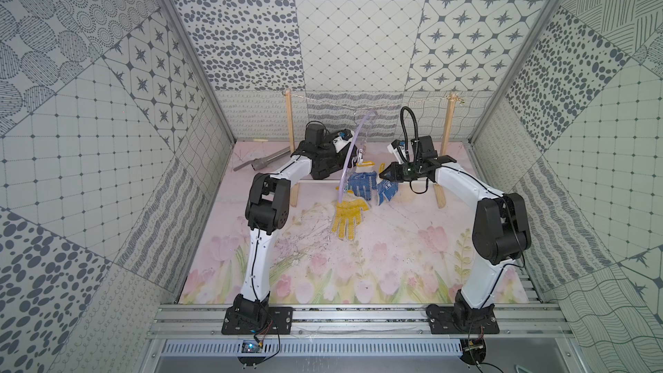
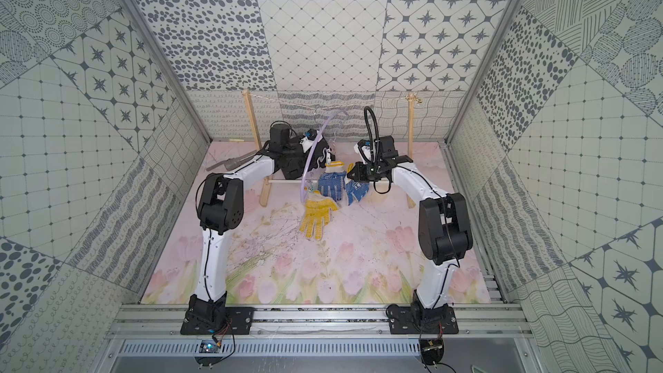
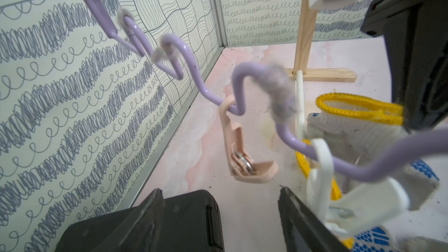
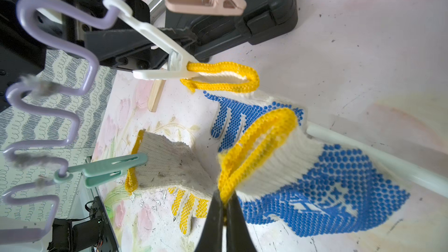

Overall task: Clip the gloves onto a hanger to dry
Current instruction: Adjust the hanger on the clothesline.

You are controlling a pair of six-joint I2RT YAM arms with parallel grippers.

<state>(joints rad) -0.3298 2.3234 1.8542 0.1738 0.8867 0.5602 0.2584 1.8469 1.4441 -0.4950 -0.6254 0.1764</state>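
Right wrist view: right claw closed tight on the yellow cuff edge of a blue-dotted glove, dotted face toward the camera. Second blue-dotted glove is pinched at its cuff by a white peg. Yellow-dotted glove is pinched at its cuff by a green peg. Both pegs hang from the wavy lilac bar of the hanger. Pink peg hangs apart from all three gloves.

Left wrist view: left claw open, its two dark fingers well apart, with bare bench showing between them. White peg sits just beside one finger; whether they touch cannot be told. Grey fluff clings to the lilac bar in several places.

Both top views: hanger arc stands at the centre of the frame, a little above the middle, its upper end at the string strung across the wooden frame. Left claw meets the arc from the left of the frame. Right claw sits just right of it, at the gloves. Gloves cluster just below centre: the two blue ones side by side, yellow-dotted glove lowest, fingers pointing to the lower edge. Grey tube lies on the bench at the left, near the back wall
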